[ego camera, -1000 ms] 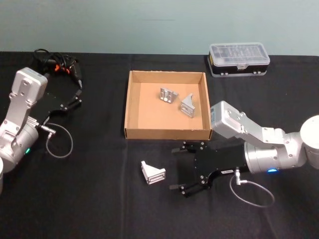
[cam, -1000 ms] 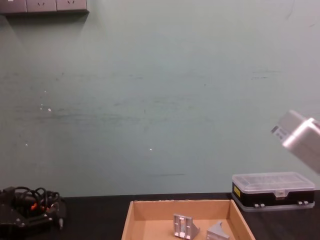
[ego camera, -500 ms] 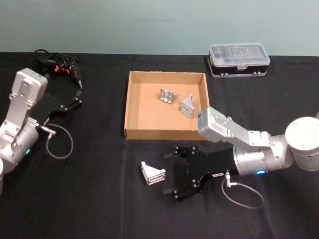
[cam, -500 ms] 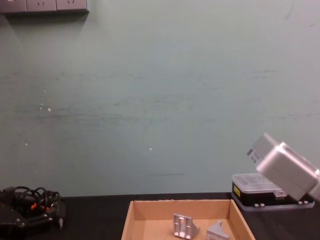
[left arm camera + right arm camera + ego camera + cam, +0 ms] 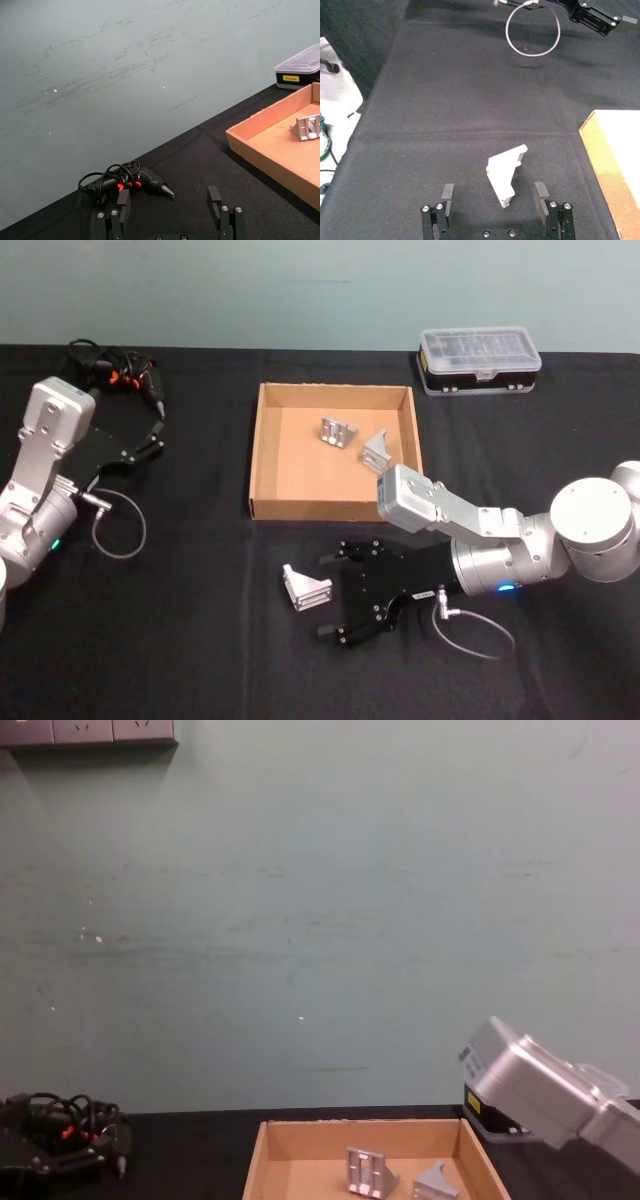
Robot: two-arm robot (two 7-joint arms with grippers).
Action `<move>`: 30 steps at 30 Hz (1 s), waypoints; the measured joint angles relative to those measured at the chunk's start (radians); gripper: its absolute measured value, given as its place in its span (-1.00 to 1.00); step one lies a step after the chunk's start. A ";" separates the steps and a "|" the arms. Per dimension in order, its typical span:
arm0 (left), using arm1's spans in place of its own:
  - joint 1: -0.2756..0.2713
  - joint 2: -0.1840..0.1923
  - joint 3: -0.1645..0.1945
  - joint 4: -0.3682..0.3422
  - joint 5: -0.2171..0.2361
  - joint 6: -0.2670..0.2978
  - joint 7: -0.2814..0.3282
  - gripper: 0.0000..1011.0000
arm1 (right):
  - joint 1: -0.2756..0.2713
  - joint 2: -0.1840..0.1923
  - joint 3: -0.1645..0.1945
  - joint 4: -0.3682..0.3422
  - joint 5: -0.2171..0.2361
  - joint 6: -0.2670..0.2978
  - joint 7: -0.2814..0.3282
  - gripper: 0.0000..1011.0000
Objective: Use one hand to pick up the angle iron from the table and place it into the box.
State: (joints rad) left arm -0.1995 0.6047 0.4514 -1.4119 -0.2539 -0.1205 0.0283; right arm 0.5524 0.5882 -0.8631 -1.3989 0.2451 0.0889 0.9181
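One silver angle iron [image 5: 307,587] lies on the black table [image 5: 200,640] in front of the tan cardboard box [image 5: 335,508]. My right gripper [image 5: 327,596] is low over the table, open, and its fingertips reach either side of the iron's near end. In the right wrist view the angle iron [image 5: 506,172] sits between the open right gripper [image 5: 494,192] fingers, untouched. Two more angle irons [image 5: 338,430] [image 5: 377,453] rest inside the box. My left gripper [image 5: 157,428] stays open at the far left.
A black case with a clear lid [image 5: 479,358] stands behind the box at the right. A black tool with tangled cables [image 5: 110,370] lies at the back left, just beyond the left gripper. A loop of wire [image 5: 118,525] hangs by the left arm.
My right arm has slid left along the front of the box, bringing its open gripper up to the angle iron on the table. The left arm has not moved.
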 joint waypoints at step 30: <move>0.000 0.000 0.000 0.000 0.000 0.000 0.000 0.98 | 0.025 -0.031 -0.004 0.055 -0.007 -0.015 -0.002 0.85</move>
State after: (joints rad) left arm -0.1995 0.6047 0.4514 -1.4120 -0.2539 -0.1205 0.0283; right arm 0.5770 0.5572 -0.8670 -1.3444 0.2382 0.0738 0.9164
